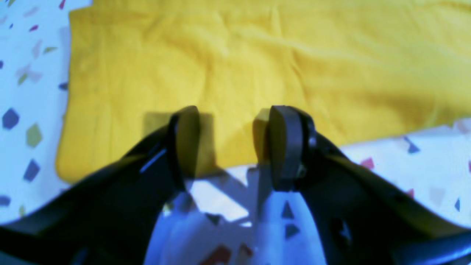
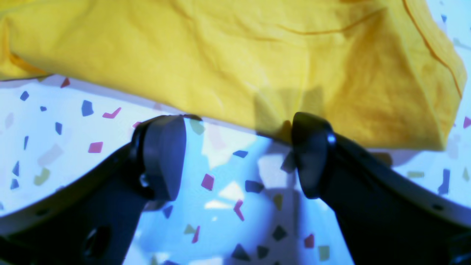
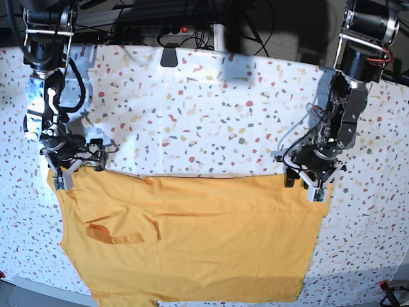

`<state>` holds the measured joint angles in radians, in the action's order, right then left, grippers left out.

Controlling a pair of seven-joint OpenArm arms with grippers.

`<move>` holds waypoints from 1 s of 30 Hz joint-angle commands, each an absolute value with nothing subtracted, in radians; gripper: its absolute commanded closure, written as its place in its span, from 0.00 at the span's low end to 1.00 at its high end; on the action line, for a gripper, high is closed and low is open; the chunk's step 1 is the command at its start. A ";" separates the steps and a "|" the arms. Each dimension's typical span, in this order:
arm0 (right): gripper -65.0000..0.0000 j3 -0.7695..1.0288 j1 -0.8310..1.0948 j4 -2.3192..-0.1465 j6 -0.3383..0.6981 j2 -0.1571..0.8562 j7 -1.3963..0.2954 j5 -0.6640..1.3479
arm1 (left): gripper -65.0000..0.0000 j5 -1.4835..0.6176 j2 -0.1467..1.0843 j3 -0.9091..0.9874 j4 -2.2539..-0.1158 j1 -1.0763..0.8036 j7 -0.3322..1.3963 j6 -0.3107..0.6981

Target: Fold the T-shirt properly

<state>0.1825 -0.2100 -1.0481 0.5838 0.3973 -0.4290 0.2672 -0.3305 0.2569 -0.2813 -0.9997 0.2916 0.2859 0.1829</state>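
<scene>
Grippers hover at the T-shirt's upper edge: left gripper part open and right gripper spread wide, pinching nothing. Mustard cloth lies flat, lightly wrinkled, on the speckled tablecloth

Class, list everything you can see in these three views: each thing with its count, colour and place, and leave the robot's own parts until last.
Mustard-yellow cotton T-shirt: one, spread flat on the near half of the table, far edge between the two arms.
White speckled tablecloth: one, white with coloured flecks, covering the table.
Black clip: one, at the cloth's far edge.
Cables: several, dark, behind the table.
Left gripper: one, black, fingers open over the shirt's edge.
Right gripper: one, black, fingers open beside the shirt's edge.
</scene>
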 commanded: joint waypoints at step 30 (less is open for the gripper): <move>0.32 0.182 -0.660 -0.635 0.569 0.322 0.007 -0.041 | 0.55 -0.262 0.159 -0.283 -0.519 0.672 0.043 0.292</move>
